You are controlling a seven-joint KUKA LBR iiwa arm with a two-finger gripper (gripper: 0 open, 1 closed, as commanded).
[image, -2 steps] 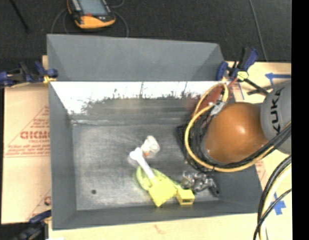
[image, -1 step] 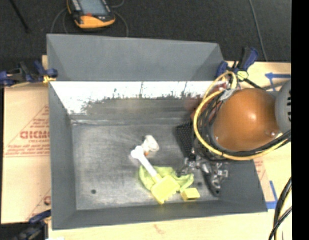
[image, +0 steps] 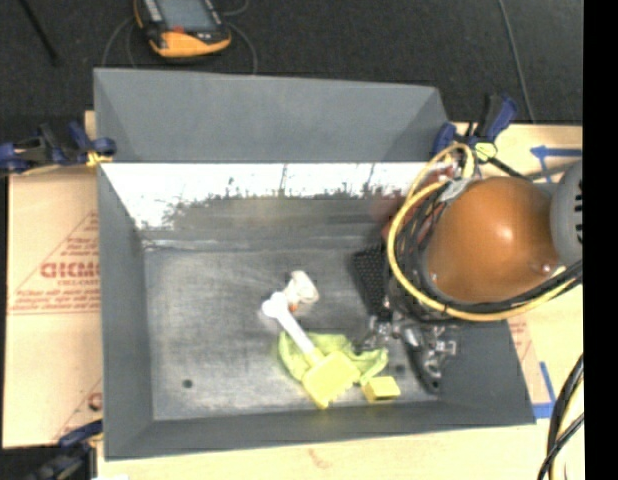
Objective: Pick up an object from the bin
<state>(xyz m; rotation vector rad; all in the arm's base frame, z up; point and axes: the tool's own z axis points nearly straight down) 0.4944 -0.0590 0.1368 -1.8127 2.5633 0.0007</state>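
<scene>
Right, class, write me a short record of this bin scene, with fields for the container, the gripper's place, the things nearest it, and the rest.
container: grey metal bin
gripper: low over the bin's floor, toward its right side
nearest things: small yellow block; crumpled green piece
rest of heap: flat yellow piece; white bone-shaped piece
apart from heap: black mesh piece, near the back right

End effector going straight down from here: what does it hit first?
Probably bare bin floor near the right wall. The end effector points down just right of the green-yellow heap, beside the small yellow block. Depth unclear; it could clip the heap's edge.
</scene>
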